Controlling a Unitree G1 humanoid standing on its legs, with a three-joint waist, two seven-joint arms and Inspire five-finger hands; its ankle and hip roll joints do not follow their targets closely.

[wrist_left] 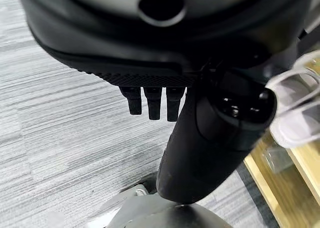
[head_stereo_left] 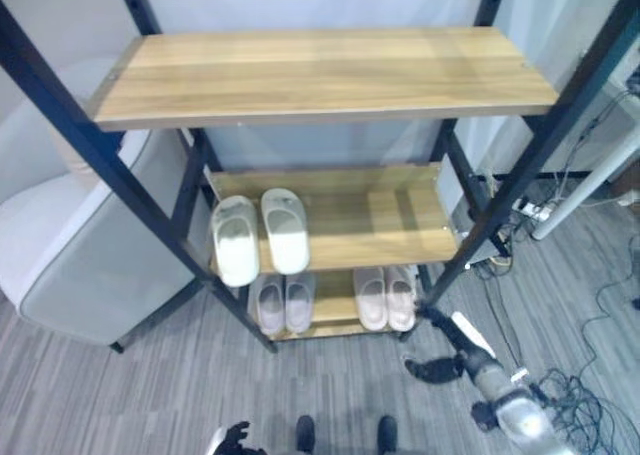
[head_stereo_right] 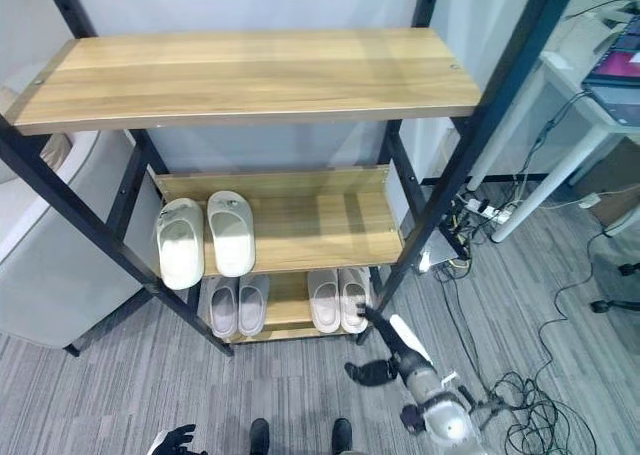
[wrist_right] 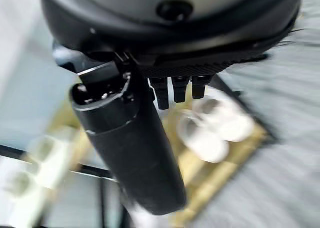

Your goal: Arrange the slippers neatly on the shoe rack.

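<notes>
A shoe rack (head_stereo_left: pixel 330 70) with black legs and three wooden shelves stands on grey floor (head_stereo_left: pixel 120 395). The top shelf (head_stereo_right: pixel 250 70) is bare wood. On the middle shelf (head_stereo_left: pixel 400 225) a white pair (head_stereo_left: pixel 260 235) lies side by side at the left end, the left slipper overhanging the front edge a little more than its mate. On the bottom shelf (head_stereo_right: pixel 285 300) sit two more pairs: a grey pair (head_stereo_left: pixel 282 303) on the left and a pinkish pair (head_stereo_left: pixel 385 297) on the right, each pair's slippers touching and pointing toward the back. The right hand (head_stereo_left: pixel 440 368) hangs low on the floor side of the rack, just in front of its right front leg and near the pinkish pair; in the right wrist view (wrist_right: pixel 175 90) its fingers (wrist_right: pixel 179 90) are straight and relaxed, the thumb extended, and they hold nothing. The left hand (head_stereo_left: pixel 235 440) shows at the bottom edge of the head view, over the floor and well apart from the rack; in the left wrist view (wrist_left: pixel 200 133) its fingers (wrist_left: pixel 152 102) are likewise extended and empty. A pale armchair (head_stereo_left: pixel 70 255) stands left of the rack, and a white table leg (head_stereo_right: pixel 525 185) with a power strip (head_stereo_right: pixel 480 210) stands to the right.
</notes>
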